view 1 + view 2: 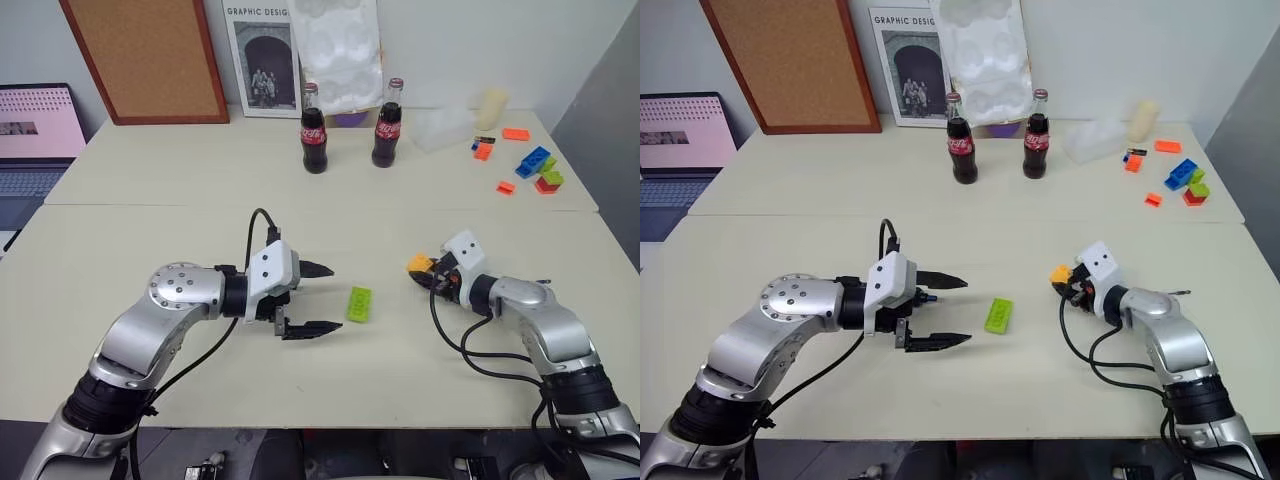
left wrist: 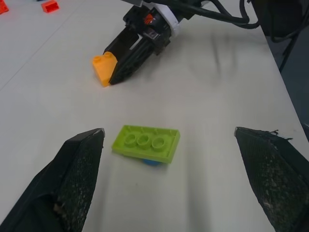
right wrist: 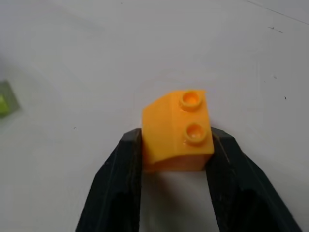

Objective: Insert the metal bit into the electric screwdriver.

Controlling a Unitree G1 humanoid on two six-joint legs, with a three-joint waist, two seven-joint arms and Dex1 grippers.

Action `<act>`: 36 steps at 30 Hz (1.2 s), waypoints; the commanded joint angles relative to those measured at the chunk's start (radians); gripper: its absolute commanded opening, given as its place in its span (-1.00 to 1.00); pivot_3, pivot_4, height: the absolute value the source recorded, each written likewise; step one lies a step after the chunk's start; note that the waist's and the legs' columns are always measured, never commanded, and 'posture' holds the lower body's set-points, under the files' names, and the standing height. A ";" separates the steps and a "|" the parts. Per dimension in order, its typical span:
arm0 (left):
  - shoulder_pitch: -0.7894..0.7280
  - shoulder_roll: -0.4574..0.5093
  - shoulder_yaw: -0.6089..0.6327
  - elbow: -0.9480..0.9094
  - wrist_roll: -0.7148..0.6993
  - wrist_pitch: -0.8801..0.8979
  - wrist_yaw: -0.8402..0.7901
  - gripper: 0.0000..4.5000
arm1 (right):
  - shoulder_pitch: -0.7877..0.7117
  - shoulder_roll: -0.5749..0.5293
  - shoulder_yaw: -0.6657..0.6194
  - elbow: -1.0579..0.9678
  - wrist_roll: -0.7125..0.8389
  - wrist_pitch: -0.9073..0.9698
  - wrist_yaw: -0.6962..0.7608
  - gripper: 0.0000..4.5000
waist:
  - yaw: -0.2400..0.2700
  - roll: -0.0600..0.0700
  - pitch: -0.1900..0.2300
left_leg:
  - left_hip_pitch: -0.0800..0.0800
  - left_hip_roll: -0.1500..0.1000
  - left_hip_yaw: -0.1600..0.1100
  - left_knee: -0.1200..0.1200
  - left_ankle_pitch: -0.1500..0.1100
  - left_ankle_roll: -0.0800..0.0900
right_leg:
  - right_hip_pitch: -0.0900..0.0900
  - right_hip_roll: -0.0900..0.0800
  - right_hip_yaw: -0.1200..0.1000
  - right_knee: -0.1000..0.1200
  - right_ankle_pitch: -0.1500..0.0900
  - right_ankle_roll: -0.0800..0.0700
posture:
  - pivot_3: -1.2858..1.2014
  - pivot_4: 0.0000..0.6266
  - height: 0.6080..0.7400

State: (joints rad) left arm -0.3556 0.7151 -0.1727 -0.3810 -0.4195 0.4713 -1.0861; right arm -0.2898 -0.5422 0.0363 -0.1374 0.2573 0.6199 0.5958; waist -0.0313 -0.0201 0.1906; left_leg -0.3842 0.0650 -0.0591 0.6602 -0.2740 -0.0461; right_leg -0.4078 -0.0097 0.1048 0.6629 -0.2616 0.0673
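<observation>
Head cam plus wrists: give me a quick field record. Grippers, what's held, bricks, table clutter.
left gripper: open, hanging over the table beside the green brick
right gripper: shut on the orange brick
orange brick: sloped, two studs up, between the right fingers, at the table surface
green brick: flat plate, lying loose on the table between the two grippers
table: pale, two joined tops
cola bottles: two, upright at the far side
loose bricks: orange, blue, green, red, far right corner
</observation>
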 commanded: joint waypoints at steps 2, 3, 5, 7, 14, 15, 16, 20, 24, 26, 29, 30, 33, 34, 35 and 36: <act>-0.040 -0.053 -0.048 0.008 -0.001 -0.040 -0.028 1.00 | 0.136 -0.050 -0.208 -0.242 0.040 0.068 -0.066 -0.37 | 0.006 0.000 0.000 | -0.001 0.000 0.000 0.000 0.000 0.000 | 0.000 0.000 -0.001 0.000 0.000 0.000 | 0.03 -0.52 1.00; -0.044 -0.059 -0.052 0.010 0.001 -0.042 -0.029 1.00 | 0.153 -0.052 -0.228 -0.263 0.046 0.079 -0.073 -0.37 | 0.004 0.000 0.000 | -0.001 0.000 -0.001 0.000 0.000 0.000 | 0.000 -0.001 -0.001 0.000 0.000 0.000 | 0.03 -0.52 1.00; -0.081 -0.116 -0.091 0.027 -0.001 -0.051 -0.032 1.00 | 0.262 -0.035 -0.357 -0.349 0.061 0.117 -0.117 -0.37 | 0.000 0.000 0.000 | -0.001 0.000 -0.001 0.001 0.000 0.000 | 0.000 0.000 -0.001 0.000 0.000 0.000 | 0.03 -0.52 1.00; -0.127 -0.183 -0.141 0.061 0.031 -0.074 -0.010 1.00 | 0.345 0.012 -0.471 -0.396 0.063 0.144 -0.184 -0.37 | 0.006 0.002 -0.001 | 0.000 0.000 -0.001 0.000 0.000 0.000 | 0.000 0.000 -0.001 0.000 0.000 0.001 | 0.03 -0.52 1.00; -0.247 -0.359 -0.242 0.168 0.127 -0.114 0.048 1.00 | 0.374 0.138 -0.597 -0.346 0.028 0.170 -0.374 -0.37 | -0.016 0.003 -0.002 | 0.002 -0.001 0.000 0.002 0.000 0.000 | 0.002 0.000 0.001 0.000 -0.001 0.002 | 0.03 -0.52 1.00; -0.262 -0.374 -0.251 0.179 0.137 -0.118 0.048 1.00 | 0.365 0.142 -0.599 -0.326 0.028 0.172 -0.385 -0.37 | -0.022 0.003 -0.002 | 0.002 -0.001 -0.001 0.002 0.000 0.000 | 0.002 0.001 0.001 0.000 -0.001 0.002 | 0.03 -0.52 1.00; -0.276 -0.387 -0.263 0.190 0.150 -0.127 0.045 1.00 | 0.349 0.148 -0.607 -0.301 0.035 0.177 -0.397 -0.37 | -0.024 0.004 -0.003 | 0.003 -0.001 -0.001 0.001 0.000 0.000 | 0.002 0.001 0.002 0.001 -0.001 0.002 | 0.03 -0.52 1.00; -0.320 -0.438 -0.287 0.227 0.174 -0.146 0.047 1.00 | 0.298 0.156 -0.635 -0.209 0.060 0.167 -0.420 -0.37 | -0.028 0.006 -0.004 | 0.003 -0.001 -0.001 0.001 0.001 0.001 | 0.002 0.001 0.003 0.001 -0.001 0.001 | 0.03 -0.52 1.00; -0.330 -0.448 -0.307 0.245 0.208 -0.178 0.046 1.00 | 0.285 0.167 -0.660 -0.196 0.092 0.179 -0.432 -0.05 | -0.025 0.006 -0.004 | 0.002 -0.002 0.000 0.001 0.001 0.001 | 0.002 0.001 0.003 0.000 0.001 0.004 | 0.03 -0.52 1.00; -0.325 -0.448 -0.304 0.241 0.208 -0.177 0.045 1.00 | 0.289 0.173 -0.672 -0.220 0.111 0.184 -0.440 0.14 | -0.026 0.006 -0.004 | 0.002 -0.002 0.000 0.000 0.000 0.001 | 0.002 0.001 0.003 0.000 0.001 0.004 | 0.03 -0.52 1.00; -0.317 -0.439 -0.285 0.227 0.197 -0.159 0.045 1.00 | 0.290 0.179 -0.711 -0.287 0.147 0.206 -0.461 0.52 | -0.025 0.007 -0.004 | 0.002 -0.002 0.000 0.000 0.000 0.001 | 0.002 0.001 0.003 0.000 0.000 0.003 | 0.03 -0.52 1.00; -0.314 -0.430 -0.275 0.222 0.193 -0.155 0.045 1.00 | 0.297 0.172 -0.719 -0.314 0.151 0.210 -0.464 0.62 | -0.025 0.007 -0.004 | 0.002 -0.002 0.000 0.000 0.000 0.001 | 0.002 0.001 0.003 0.000 0.000 0.003 | 0.03 -0.52 1.00; -0.305 -0.393 -0.223 0.209 0.169 -0.129 0.051 1.00 | 0.337 0.131 -0.725 -0.408 0.163 0.220 -0.438 0.92 | -0.025 0.007 -0.004 | 0.002 -0.002 0.000 0.000 0.000 0.001 | 0.002 0.001 0.003 0.000 -0.001 0.005 | 0.03 -0.52 1.00; -0.300 -0.368 -0.199 0.202 0.162 -0.124 0.046 1.00 | 0.356 0.104 -0.718 -0.448 0.166 0.218 -0.414 0.99 | -0.026 0.007 -0.004 | 0.002 -0.002 0.000 0.000 0.000 0.001 | 0.002 0.001 0.003 0.000 -0.001 0.006 | 0.03 -0.52 1.00; -0.294 -0.339 -0.176 0.196 0.155 -0.122 0.037 1.00 | 0.373 0.076 -0.707 -0.489 0.174 0.220 -0.387 0.99 | -0.026 0.007 -0.004 | 0.002 -0.001 0.000 0.000 0.000 0.001 | 0.002 0.001 0.003 0.000 -0.001 0.006 | 0.03 -0.52 1.00; -0.286 -0.301 -0.149 0.187 0.148 -0.114 0.027 1.00 | 0.389 0.039 -0.686 -0.533 0.187 0.225 -0.351 0.99 | -0.028 0.008 -0.003 | 0.002 -0.001 0.000 0.000 0.000 0.001 | 0.002 0.001 0.003 0.000 -0.001 0.006 | 0.03 -0.52 1.00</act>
State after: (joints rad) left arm -0.6501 0.3575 -0.4077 -0.1476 -0.2443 0.3462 -1.0425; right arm 0.0810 -0.4370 -0.6539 -0.5405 0.4185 0.8473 0.1801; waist -0.0591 -0.0119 0.1878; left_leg -0.3819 0.0634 -0.0595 0.6601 -0.2736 -0.0451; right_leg -0.4064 -0.0088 0.1078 0.6634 -0.2629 0.0730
